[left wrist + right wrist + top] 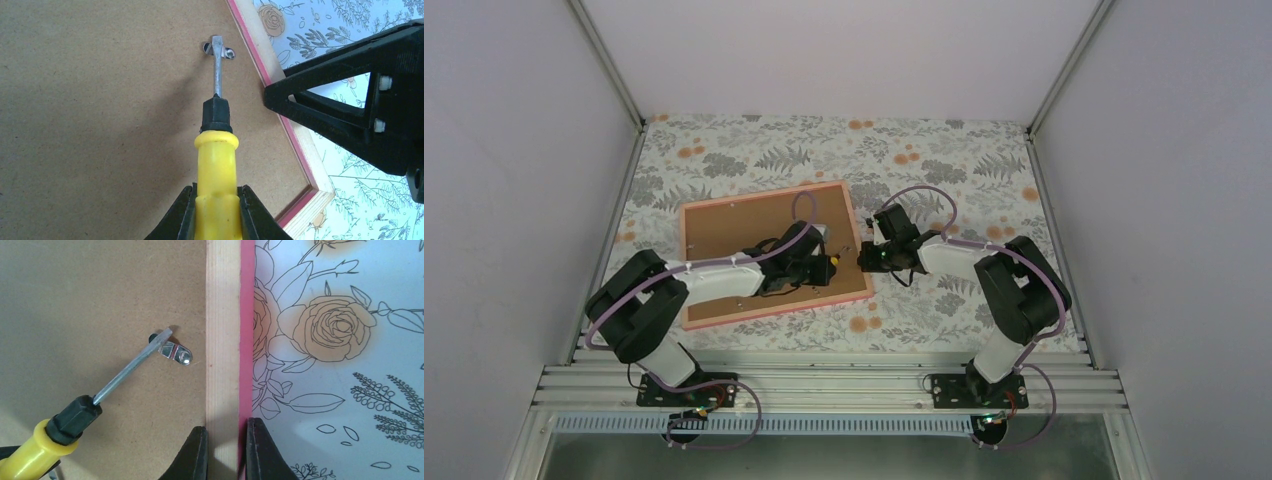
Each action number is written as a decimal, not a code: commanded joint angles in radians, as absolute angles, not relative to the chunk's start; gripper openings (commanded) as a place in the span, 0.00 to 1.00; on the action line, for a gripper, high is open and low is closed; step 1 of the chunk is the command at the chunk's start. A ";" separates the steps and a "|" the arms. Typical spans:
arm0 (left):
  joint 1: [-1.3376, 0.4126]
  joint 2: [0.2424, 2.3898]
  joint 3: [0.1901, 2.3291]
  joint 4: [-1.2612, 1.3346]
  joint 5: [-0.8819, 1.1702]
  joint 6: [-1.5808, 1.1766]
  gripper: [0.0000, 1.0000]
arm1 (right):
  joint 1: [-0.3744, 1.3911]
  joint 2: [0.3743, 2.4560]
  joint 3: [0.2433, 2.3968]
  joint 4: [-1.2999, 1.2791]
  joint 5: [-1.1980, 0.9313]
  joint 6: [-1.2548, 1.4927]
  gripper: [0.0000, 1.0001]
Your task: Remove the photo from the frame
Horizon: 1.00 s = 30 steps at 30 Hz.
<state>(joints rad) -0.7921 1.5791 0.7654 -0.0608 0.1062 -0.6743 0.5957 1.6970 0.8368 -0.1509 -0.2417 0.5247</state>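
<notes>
The pink frame (pixel 767 199) lies face down on the tablecloth, its brown backing board (pixel 744 235) up. The photo is hidden under the board. My left gripper (pixel 822 266) is shut on a yellow-handled screwdriver (pixel 217 170). The blade tip rests on a small metal clip (pixel 224 51) near the frame's right rail. My right gripper (pixel 864 258) is shut on that right rail (pixel 224 340), one finger on the wooden inner side, one on the pink outer edge. The clip (pixel 176 353) and the screwdriver blade (pixel 131 368) also show in the right wrist view.
The floral tablecloth (pixel 944 160) covers the table, with grey walls on three sides. The black right gripper body (pixel 365 105) sits close beside the screwdriver in the left wrist view. Both arms meet at the frame's right side.
</notes>
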 commanded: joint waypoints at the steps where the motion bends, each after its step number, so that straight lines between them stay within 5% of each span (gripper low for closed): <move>1: -0.793 1.555 0.744 -0.100 0.114 -0.688 0.02 | 0.619 1.711 0.810 -0.172 -0.262 0.533 0.04; 30: -0.792 1.355 0.694 -0.157 0.023 -0.709 0.02 | 0.539 1.641 0.786 -0.174 -0.197 0.581 0.04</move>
<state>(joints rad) -0.7940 1.3911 0.7136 -0.1410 0.0555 -0.6968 0.5777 1.6905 0.8288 -0.1478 -0.2302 0.5346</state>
